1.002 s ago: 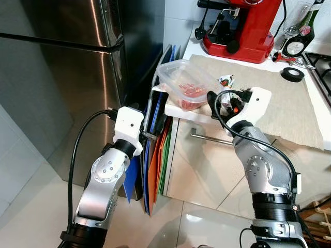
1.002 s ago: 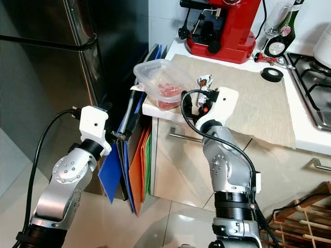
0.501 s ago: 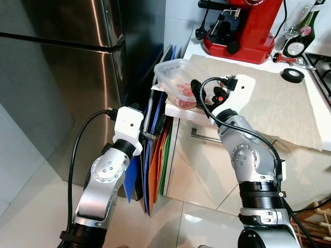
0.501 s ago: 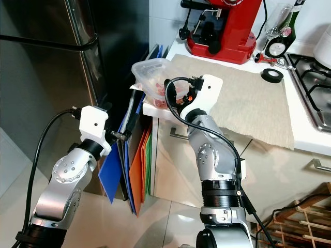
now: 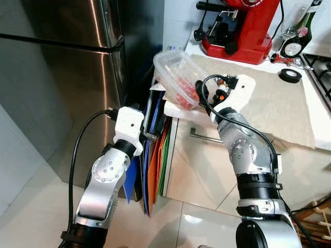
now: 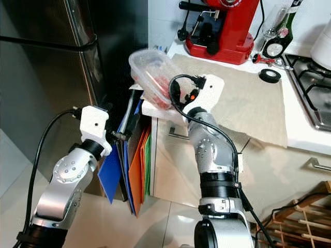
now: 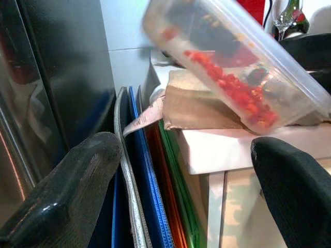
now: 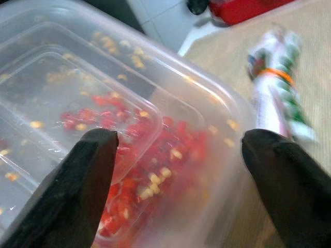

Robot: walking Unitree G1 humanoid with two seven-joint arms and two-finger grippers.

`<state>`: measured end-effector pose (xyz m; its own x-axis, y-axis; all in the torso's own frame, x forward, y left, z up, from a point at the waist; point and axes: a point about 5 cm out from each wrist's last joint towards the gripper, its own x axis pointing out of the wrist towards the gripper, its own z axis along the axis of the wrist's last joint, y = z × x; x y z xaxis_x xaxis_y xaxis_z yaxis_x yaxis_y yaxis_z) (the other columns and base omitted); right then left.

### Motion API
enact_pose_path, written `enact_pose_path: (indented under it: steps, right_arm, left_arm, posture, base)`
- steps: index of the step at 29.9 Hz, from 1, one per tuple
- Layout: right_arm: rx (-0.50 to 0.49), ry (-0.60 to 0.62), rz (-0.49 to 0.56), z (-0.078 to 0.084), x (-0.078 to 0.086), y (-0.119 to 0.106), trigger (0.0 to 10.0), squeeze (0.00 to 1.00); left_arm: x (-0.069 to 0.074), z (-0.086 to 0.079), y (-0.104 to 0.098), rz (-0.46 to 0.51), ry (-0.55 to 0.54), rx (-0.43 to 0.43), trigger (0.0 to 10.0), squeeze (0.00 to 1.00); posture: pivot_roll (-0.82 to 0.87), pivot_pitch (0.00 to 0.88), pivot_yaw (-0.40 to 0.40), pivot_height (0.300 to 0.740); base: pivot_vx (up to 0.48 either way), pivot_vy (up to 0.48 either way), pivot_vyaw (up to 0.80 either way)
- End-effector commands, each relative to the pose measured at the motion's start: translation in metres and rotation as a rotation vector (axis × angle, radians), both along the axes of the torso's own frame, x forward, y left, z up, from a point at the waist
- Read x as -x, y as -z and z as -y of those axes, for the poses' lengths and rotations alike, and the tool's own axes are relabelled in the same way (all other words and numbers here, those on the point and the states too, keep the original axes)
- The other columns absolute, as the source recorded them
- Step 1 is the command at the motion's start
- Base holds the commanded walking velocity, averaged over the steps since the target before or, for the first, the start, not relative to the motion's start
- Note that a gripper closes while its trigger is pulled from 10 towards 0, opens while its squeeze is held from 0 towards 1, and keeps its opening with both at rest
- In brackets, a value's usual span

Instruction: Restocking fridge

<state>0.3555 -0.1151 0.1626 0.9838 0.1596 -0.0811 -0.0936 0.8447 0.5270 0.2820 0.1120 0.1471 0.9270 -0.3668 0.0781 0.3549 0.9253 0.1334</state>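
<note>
1. My right end effector [image 8: 170,170] is at the clear container [image 5: 178,77] of chopped red pieces, its black fingers [image 8: 83,175] spread wide on either side; whether they actually pinch it I cannot tell.
2. The container is tilted steeply, at the bench [image 5: 269,98] edge, near the fridge [image 5: 77,62].
3. My left end effector [image 7: 181,181] hangs open beside the upright folders [image 5: 158,155], holding nothing.
4. I judge the step in hand is getting a grip on the container for the fridge, whose door is shut.
5. To do it well, I'd level the container first so the pieces don't slide out, get a firm hold, then use the free left arm on the door handle [image 5: 62,42].
</note>
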Motion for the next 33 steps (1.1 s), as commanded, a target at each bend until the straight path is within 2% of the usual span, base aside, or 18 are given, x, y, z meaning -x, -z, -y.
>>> enact_pose_path:
  steps: [1,13,20,22,26,33]
  right_arm:
    - [0.007,-0.002,-0.062,-0.001,0.0,0.009,0.0,0.0]
    - [0.041,0.031,0.031,0.005,-0.002,-0.011,0.0,0.0]
    - [0.105,0.106,0.196,0.025,-0.005,-0.048,0.0,0.0]
    - [0.12,0.129,0.223,0.031,-0.006,-0.055,0.0,0.05]
    - [0.129,0.143,0.235,0.037,-0.007,-0.059,0.0,0.07]
    - [0.182,0.136,0.191,0.042,-0.006,-0.049,0.0,0.0]
  left_arm:
    - [-0.002,0.001,-0.006,0.016,0.001,-0.004,10.0,0.0]
    - [-0.002,0.001,-0.006,0.016,0.0,-0.003,10.0,0.0]
    - [-0.002,0.002,-0.006,0.016,0.0,0.004,10.0,0.0]
    - [-0.002,0.002,-0.006,0.017,0.0,0.006,10.0,0.0]
    - [-0.002,0.002,-0.007,0.017,0.0,0.006,10.0,0.0]
    - [-0.002,0.003,-0.006,0.019,0.003,0.008,10.0,0.0]
  posture:
    - [0.0,0.0,-0.018,0.74]
    - [0.0,0.0,-0.017,0.74]
    - [0.0,0.0,-0.02,0.74]
    - [0.0,0.0,-0.02,0.74]
    - [0.0,0.0,-0.02,0.74]
    - [0.0,0.0,-0.023,0.74]
  base:
    - [0.0,0.0,0.0]
    - [0.0,0.0,0.0]
    - [0.0,0.0,0.0]
    - [0.0,0.0,0.0]
    - [0.0,0.0,0.0]
    - [0.0,0.0,0.0]
